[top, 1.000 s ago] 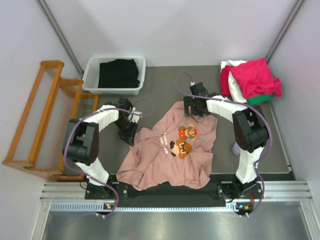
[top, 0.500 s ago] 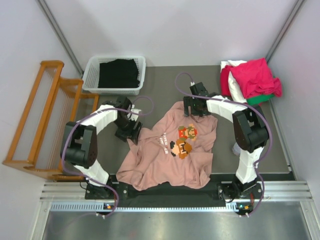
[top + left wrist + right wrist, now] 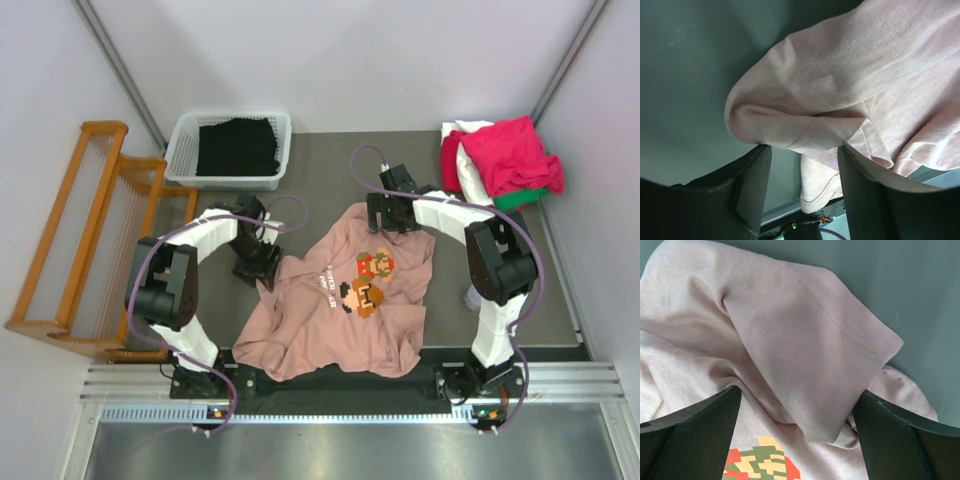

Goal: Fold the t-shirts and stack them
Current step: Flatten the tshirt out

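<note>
The dusty-pink t-shirt (image 3: 345,300) with pixel-art figures lies crumpled on the dark table (image 3: 320,175) between the two arms. My left gripper (image 3: 262,268) is at its left sleeve. In the left wrist view the left gripper (image 3: 802,172) is open, and the folded sleeve hem (image 3: 790,120) lies across its fingertips. My right gripper (image 3: 390,222) is at the shirt's far edge. In the right wrist view the right gripper (image 3: 797,412) stands wide open over a raised sleeve fold (image 3: 805,355). Crimson-pink (image 3: 512,152), white (image 3: 466,150) and green (image 3: 522,198) t-shirts are piled at the back right.
A white basket (image 3: 185,150) holding black cloth stands at the back left. A wooden rack (image 3: 90,240) stands off the table's left side. A metal rail (image 3: 350,385) runs along the near edge by the arm bases.
The left gripper has gone from shut on the sleeve to open, is now closing on the cloth again, and has shifted slightly right. The right arm has not moved.
</note>
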Controlling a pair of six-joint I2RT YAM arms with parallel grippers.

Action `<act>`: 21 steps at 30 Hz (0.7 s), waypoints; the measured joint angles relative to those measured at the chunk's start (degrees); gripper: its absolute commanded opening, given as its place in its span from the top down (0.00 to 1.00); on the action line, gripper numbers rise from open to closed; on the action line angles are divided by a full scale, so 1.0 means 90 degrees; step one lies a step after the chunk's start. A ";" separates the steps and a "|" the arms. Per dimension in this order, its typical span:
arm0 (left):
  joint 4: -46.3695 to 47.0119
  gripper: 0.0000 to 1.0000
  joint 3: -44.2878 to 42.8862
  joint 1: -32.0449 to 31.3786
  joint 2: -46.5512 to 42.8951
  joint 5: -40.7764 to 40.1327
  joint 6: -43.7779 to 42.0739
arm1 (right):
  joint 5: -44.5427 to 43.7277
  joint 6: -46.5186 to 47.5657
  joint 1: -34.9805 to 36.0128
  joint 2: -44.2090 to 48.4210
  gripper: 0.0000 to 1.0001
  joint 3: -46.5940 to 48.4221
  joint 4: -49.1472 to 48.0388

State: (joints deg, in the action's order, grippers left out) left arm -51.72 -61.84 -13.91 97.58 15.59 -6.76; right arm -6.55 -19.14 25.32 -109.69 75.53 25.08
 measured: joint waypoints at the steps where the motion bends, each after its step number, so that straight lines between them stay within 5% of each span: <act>1: 0.0002 0.54 0.0000 0.0000 0.0019 0.0000 0.0000 | 0.0000 0.0000 0.0000 0.0000 0.10 0.0000 0.0000; 8: 0.0019 1.00 0.0000 0.0000 0.0070 0.0002 0.0029 | 0.0005 0.0000 0.0000 0.0002 0.11 0.0000 0.0000; 21: -0.0005 1.00 -0.0148 0.0272 0.0095 -0.0143 0.0041 | 0.0010 0.0005 0.0000 0.0000 0.19 0.0002 -0.0007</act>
State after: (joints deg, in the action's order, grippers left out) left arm -51.77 -63.18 -11.46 98.43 14.31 -6.39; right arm -6.46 -19.09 25.32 -109.69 75.55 25.02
